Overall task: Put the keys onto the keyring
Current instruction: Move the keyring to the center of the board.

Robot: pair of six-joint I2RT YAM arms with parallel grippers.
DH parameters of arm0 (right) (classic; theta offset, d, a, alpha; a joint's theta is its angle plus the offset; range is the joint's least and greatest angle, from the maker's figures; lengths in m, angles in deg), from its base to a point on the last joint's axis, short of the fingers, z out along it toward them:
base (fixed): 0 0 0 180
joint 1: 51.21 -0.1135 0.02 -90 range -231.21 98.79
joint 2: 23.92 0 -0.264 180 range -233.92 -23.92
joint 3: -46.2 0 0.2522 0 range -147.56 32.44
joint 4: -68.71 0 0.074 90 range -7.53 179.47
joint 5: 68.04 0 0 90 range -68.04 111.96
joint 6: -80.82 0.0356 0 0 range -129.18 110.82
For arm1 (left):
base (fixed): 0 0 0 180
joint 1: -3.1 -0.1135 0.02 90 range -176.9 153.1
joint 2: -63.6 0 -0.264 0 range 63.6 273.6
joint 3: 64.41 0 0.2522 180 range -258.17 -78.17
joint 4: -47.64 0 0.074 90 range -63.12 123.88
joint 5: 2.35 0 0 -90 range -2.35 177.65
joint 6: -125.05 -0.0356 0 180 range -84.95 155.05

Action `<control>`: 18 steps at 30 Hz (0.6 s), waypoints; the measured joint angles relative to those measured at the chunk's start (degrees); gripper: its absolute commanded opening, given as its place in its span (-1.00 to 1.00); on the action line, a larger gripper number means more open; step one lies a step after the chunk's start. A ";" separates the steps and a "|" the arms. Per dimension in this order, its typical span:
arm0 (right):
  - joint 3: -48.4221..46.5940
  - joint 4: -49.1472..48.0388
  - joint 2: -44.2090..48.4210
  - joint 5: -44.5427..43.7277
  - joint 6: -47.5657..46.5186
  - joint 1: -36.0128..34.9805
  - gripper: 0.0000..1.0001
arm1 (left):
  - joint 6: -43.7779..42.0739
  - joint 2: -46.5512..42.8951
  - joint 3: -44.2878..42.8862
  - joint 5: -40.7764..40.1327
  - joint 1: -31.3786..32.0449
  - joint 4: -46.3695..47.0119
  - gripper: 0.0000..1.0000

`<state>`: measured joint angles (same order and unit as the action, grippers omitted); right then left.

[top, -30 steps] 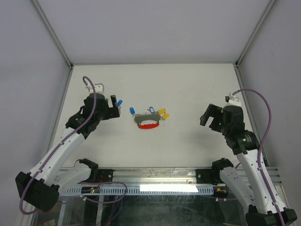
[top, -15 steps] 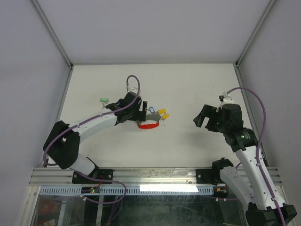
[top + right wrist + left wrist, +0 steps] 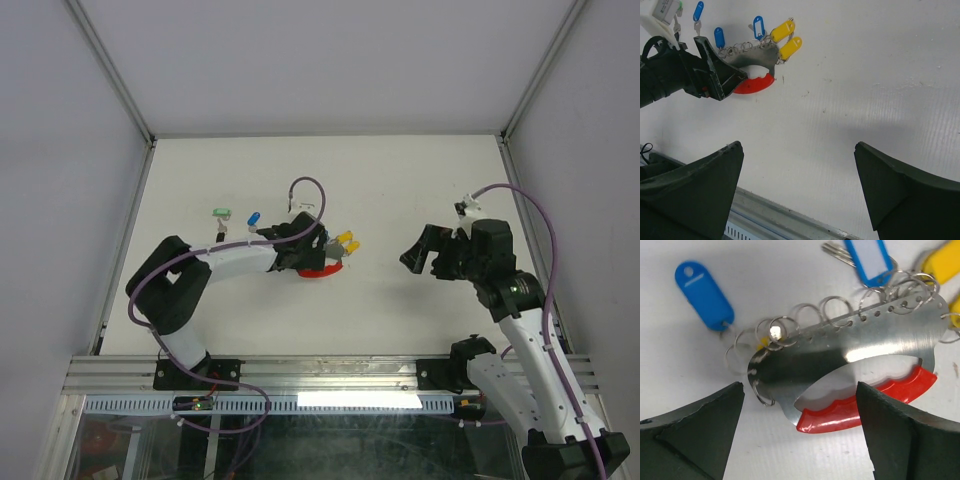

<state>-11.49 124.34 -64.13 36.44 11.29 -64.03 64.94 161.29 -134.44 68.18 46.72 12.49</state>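
The keyring (image 3: 850, 355) (red arc (image 3: 867, 400) nearest) lies between the spread-apart fingers of the left claw (image 3: 800, 405).

The keyring (image 3: 318, 264) lies mid-bench (image 3: 400, 180). The left hand (image 3: 306, 254) sits over its 9 o'clock end. Two keys (image 3: 347, 241) touch it at 1 o'clock. A loose key (image 3: 254, 217) lies apart at 10 o'clock. The right hand (image 3: 425, 252) hangs well apart at 3 o'clock.
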 measured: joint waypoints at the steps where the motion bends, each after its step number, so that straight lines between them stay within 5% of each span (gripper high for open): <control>1: 0.15 -0.17 0.00 0.48 -0.04 -0.02 0.91 | 0.28 0.28 0.00 -0.02 0.85 0.46 0.85; 18: 0.70 -0.70 -1.11 -0.02 -0.24 -0.02 0.86 | 0.55 12.20 -14.84 3.41 17.94 4.09 0.83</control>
<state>-10.79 123.64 -65.24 36.42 11.05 -64.06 65.49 173.49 -149.28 71.59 64.66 16.58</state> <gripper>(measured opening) 0.947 0.908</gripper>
